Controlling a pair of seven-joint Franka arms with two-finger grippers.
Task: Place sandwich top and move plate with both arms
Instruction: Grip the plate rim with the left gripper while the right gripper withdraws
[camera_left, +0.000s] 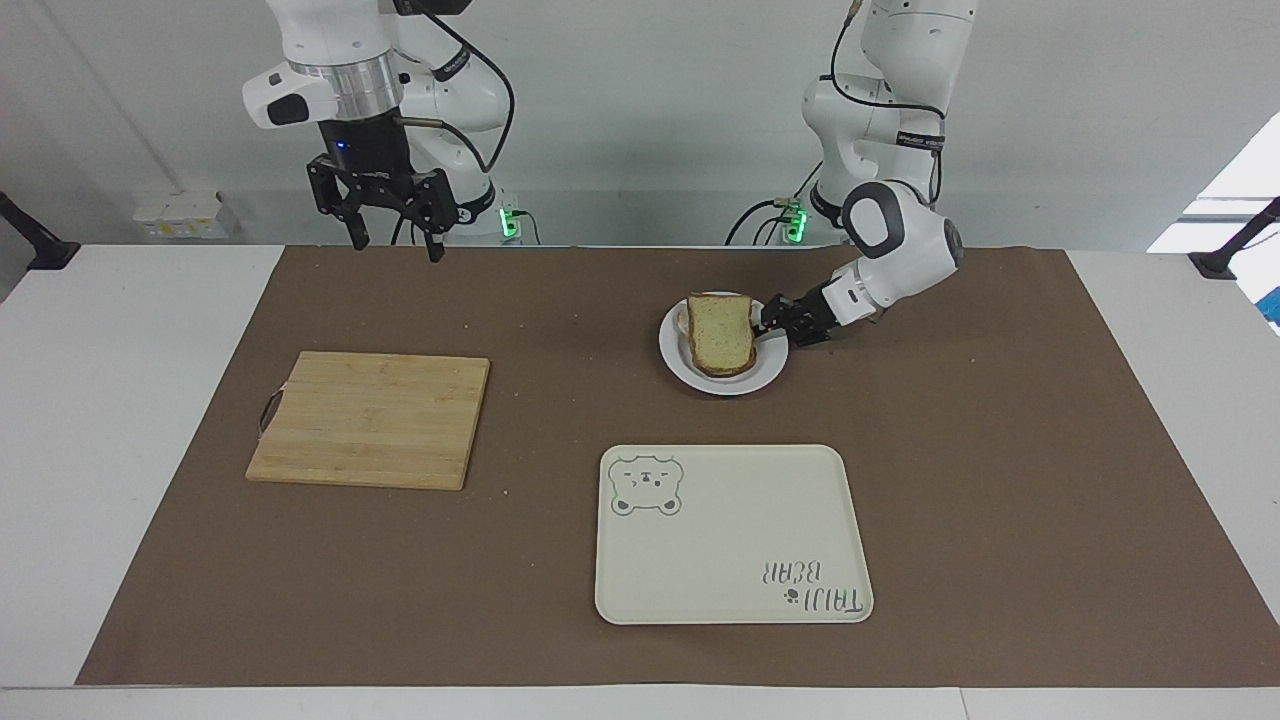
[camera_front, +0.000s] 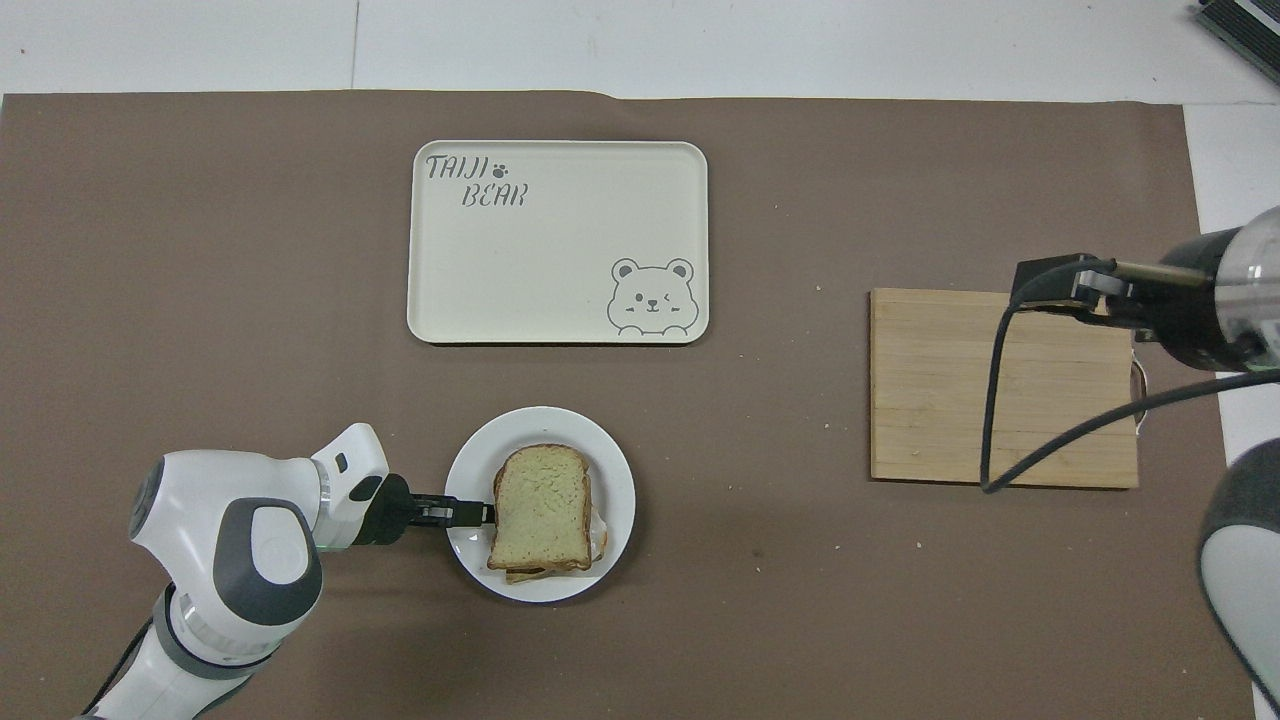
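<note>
The sandwich top (camera_left: 720, 333) (camera_front: 540, 505), a tan slice with a brown crust, lies on the stacked sandwich on the small white plate (camera_left: 735, 384) (camera_front: 612, 468). Another slice's edge peeks out beneath it. My left gripper (camera_left: 768, 323) (camera_front: 478, 513) lies low and tilted steeply downward at the plate's rim, on the side toward the left arm's end, its tip close to the bread's edge. My right gripper (camera_left: 393, 240) hangs open and empty, raised high over the mat's edge by the right arm's base.
A wooden cutting board (camera_left: 370, 418) (camera_front: 1000, 390) lies toward the right arm's end, with the right wrist and its cable over it in the overhead view. A cream tray (camera_left: 730, 535) (camera_front: 557, 240) with a bear drawing lies farther from the robots than the plate.
</note>
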